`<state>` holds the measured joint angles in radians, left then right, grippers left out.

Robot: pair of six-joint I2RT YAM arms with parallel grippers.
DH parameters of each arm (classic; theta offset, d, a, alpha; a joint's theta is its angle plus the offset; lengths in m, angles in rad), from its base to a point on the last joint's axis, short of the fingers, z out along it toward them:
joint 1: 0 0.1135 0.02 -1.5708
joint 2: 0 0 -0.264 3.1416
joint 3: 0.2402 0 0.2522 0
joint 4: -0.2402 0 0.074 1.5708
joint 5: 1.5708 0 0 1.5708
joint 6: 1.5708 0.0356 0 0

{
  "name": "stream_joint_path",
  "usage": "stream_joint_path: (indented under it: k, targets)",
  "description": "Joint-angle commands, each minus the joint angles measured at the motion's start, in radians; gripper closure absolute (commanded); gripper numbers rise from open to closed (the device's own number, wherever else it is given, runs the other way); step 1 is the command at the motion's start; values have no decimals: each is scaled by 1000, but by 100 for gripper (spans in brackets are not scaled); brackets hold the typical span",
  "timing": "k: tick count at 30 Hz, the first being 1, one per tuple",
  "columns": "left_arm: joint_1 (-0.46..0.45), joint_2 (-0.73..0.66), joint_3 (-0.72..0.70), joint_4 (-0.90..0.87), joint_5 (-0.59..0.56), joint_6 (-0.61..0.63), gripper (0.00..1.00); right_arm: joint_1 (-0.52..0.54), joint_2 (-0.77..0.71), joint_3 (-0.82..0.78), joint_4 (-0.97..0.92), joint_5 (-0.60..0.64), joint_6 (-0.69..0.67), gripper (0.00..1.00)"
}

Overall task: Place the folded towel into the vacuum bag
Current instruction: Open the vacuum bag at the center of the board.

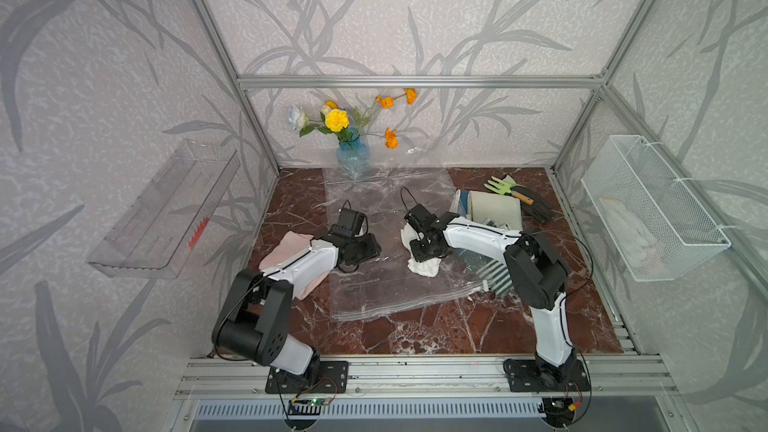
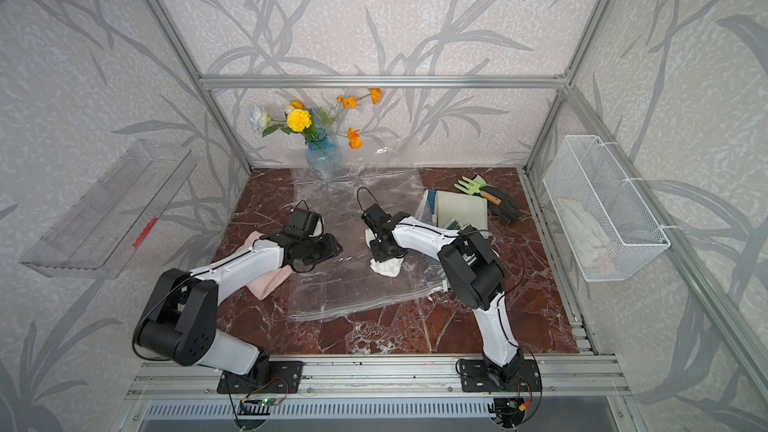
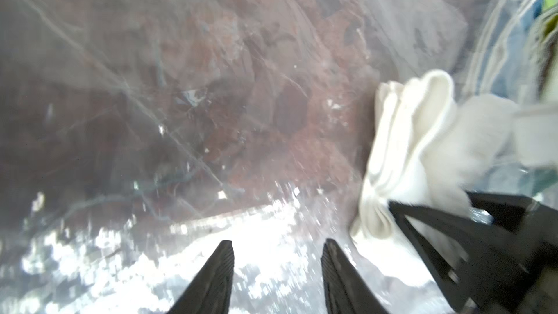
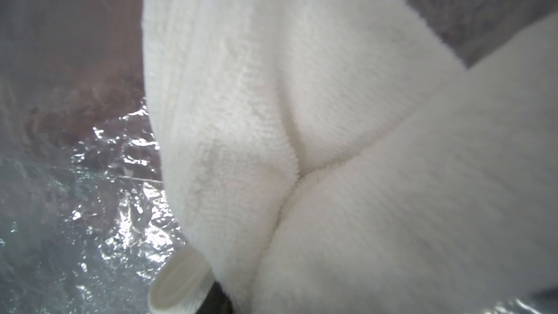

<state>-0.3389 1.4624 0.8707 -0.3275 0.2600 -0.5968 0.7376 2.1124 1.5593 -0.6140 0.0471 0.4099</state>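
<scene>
You've got the right gripper [image 1: 424, 254] pinching the white folded towel [image 4: 271, 101]. The towel is bunched, with cloth spilling out on both sides of the jaws. It sits over the middle of the vacuum bag [image 1: 374, 292], lower end on the plastic. You can't tell from these views whether it's inside the bag or on top of it.

Your left gripper [image 3: 277, 241] is spread, with nothing between the fingers [image 3: 211, 279]. It hovers low over the bag near the edge on the left-arm side, and the towel is just beside it.

The bag lies flat and crinkled on the marble tabletop [image 1: 415, 334], zip-seal edge [image 1: 415, 304] toward the arm bases.

- Pink towel [image 1: 286, 249]: beside the bag, under the left arm.
- Stack of folded cloths [image 1: 494, 209]: just beside the bag on the opposite side.
- Green garden fork [image 1: 500, 187] and black glove [image 1: 538, 206]: beyond the stack.
- Blue vase with flowers [image 1: 352, 155]: at the bag's far end.
</scene>
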Motion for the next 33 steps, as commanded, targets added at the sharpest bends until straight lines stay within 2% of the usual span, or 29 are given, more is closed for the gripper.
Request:
stream_joint_path:
  k: [1,4,8,15,17,19,24,33]
  targets:
    - [-36,-64,29,-154,-32,87,46,-7,120,59,-48,-9,-11,95]
    - [-84,-95,39,-196,-10,131,40,-20,113,73,-61,-22,-83,94]
    - [-191,-93,44,-218,-13,203,28,-51,31,27,-46,-194,-181,94]
    - [-410,-41,41,-172,-120,372,20,-196,-246,-171,76,-424,-46,94]
    - [-486,-18,47,-139,-185,455,14,-231,-303,-237,102,-427,-23,94]
    - [-522,36,74,-131,-231,505,12,-247,-324,-270,106,-409,-29,94]
    - [-529,184,175,-146,-274,557,11,-248,-276,-270,80,-325,-72,95]
    - [-543,331,267,-200,-376,632,12,-250,-209,-263,59,-234,-128,95]
